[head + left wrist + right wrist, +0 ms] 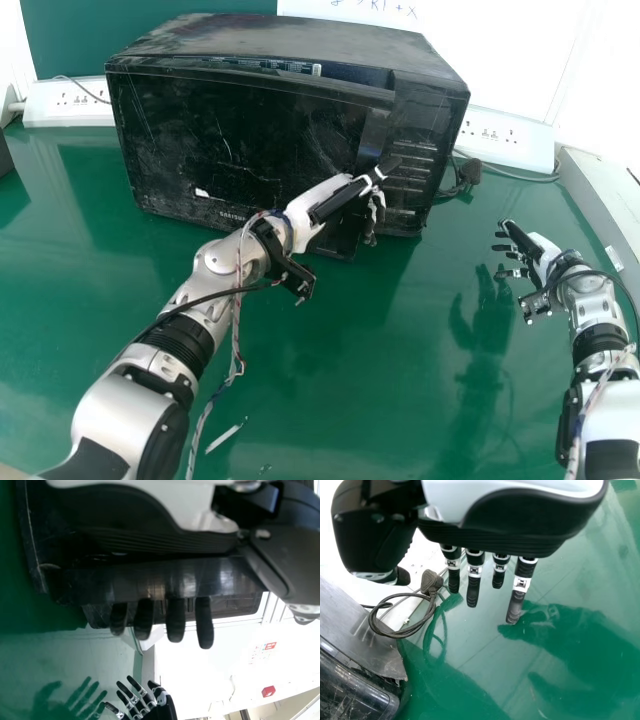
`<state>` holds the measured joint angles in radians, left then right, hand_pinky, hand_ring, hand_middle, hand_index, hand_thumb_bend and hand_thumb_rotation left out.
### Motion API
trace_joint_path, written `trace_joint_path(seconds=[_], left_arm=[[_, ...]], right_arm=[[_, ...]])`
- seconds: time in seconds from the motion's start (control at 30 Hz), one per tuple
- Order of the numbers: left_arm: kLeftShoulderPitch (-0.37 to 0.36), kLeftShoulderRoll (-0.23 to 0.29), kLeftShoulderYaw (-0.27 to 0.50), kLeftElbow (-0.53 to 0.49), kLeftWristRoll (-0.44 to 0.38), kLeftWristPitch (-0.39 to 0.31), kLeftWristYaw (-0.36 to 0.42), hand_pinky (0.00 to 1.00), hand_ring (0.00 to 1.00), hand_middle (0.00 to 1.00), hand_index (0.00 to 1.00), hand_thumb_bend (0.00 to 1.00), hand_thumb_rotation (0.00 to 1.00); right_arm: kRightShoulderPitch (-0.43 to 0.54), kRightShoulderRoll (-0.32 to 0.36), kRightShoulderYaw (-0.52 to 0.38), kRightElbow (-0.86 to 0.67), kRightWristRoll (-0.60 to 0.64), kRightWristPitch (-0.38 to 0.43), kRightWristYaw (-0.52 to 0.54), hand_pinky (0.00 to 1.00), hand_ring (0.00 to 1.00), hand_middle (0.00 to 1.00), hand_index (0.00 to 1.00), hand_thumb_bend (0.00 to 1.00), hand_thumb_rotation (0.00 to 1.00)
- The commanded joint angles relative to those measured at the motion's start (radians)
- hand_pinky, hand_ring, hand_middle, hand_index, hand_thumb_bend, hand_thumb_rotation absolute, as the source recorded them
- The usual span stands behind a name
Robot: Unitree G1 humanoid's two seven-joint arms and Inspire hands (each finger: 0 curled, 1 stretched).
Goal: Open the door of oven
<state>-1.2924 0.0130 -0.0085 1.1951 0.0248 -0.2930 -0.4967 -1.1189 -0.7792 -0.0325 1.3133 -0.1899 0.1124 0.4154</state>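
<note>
The black oven (pixel 240 130) stands at the back of the table, its door (pixel 225 150) slightly ajar, with a gap along the top and right side. At the door's right edge is my left hand (pixel 335 200), beside the control panel. In the left wrist view, the straight fingers of my left hand (pixel 175 620) reach past the far side of the dark door edge (pixel 160 577), which hides their bases. My right hand (pixel 535 255) is held over the table right of the oven; in the right wrist view my right hand (pixel 475 570) has extended fingers, touching nothing.
The green table (pixel 400 350) carries the oven. Socket strips (pixel 500 140) lie behind it on both sides. A black cable with a plug (pixel 430 582) lies coiled by the oven's right side. A small white strip (pixel 225 437) lies near the front, and a pale ledge (pixel 600 200) borders the right.
</note>
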Motion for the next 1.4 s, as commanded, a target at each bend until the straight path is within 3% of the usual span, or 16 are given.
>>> trace_joint_path(seconds=[0.0, 0.2, 0.4, 0.47, 0.53, 0.7, 0.83, 1.0, 1.23, 1.37], left_arm=[[0.008, -0.004, -0.003, -0.035, -0.002, -0.047, -0.021, 0.03, 0.07, 0.13, 0.21, 0.96, 0.64], [0.029, 0.001, -0.006, -0.07, -0.005, -0.051, -0.035, 0.03, 0.07, 0.13, 0.18, 0.98, 0.64], [0.055, 0.016, -0.012, -0.133, -0.01, -0.045, -0.075, 0.02, 0.07, 0.12, 0.16, 0.96, 0.63], [0.069, 0.022, -0.014, -0.167, -0.015, -0.042, -0.093, 0.02, 0.07, 0.12, 0.15, 0.95, 0.63], [0.085, 0.027, -0.014, -0.207, -0.022, -0.032, -0.108, 0.02, 0.06, 0.12, 0.14, 0.93, 0.63], [0.136, 0.04, -0.014, -0.338, -0.04, 0.031, -0.134, 0.01, 0.06, 0.11, 0.13, 0.9, 0.6], [0.185, 0.052, -0.013, -0.45, -0.067, 0.067, -0.171, 0.01, 0.06, 0.1, 0.13, 0.85, 0.55], [0.253, 0.067, -0.016, -0.6, -0.078, 0.13, -0.174, 0.01, 0.06, 0.1, 0.13, 0.8, 0.52], [0.327, 0.093, -0.019, -0.771, -0.079, 0.218, -0.171, 0.01, 0.05, 0.1, 0.13, 0.8, 0.52], [0.364, 0.101, -0.019, -0.861, -0.088, 0.262, -0.175, 0.01, 0.05, 0.09, 0.12, 0.8, 0.5]], right_arm=[[0.055, 0.024, 0.015, 0.039, -0.018, 0.037, 0.038, 0.76, 0.82, 0.87, 0.95, 0.56, 0.62], [0.052, 0.028, 0.0, 0.038, -0.004, 0.052, 0.019, 0.76, 0.8, 0.86, 0.94, 0.53, 0.57], [0.049, 0.026, 0.023, 0.039, -0.027, 0.048, 0.024, 0.73, 0.77, 0.86, 0.93, 0.53, 0.64], [0.045, 0.028, 0.022, 0.04, -0.025, 0.062, 0.019, 0.69, 0.75, 0.85, 0.93, 0.53, 0.63], [0.044, 0.027, 0.018, 0.041, -0.022, 0.065, 0.023, 0.72, 0.78, 0.86, 0.94, 0.54, 0.63], [0.048, 0.028, -0.001, 0.041, -0.006, 0.064, 0.02, 0.78, 0.82, 0.87, 0.95, 0.55, 0.57], [0.049, 0.023, 0.018, 0.04, -0.025, 0.05, 0.035, 0.77, 0.83, 0.88, 0.95, 0.54, 0.63], [0.05, 0.027, 0.003, 0.04, -0.01, 0.059, 0.012, 0.76, 0.8, 0.86, 0.95, 0.53, 0.58], [0.048, 0.027, 0.009, 0.04, -0.016, 0.059, 0.016, 0.71, 0.79, 0.86, 0.92, 0.48, 0.6], [0.049, 0.027, 0.004, 0.04, -0.013, 0.06, 0.006, 0.75, 0.8, 0.86, 0.93, 0.51, 0.59]])
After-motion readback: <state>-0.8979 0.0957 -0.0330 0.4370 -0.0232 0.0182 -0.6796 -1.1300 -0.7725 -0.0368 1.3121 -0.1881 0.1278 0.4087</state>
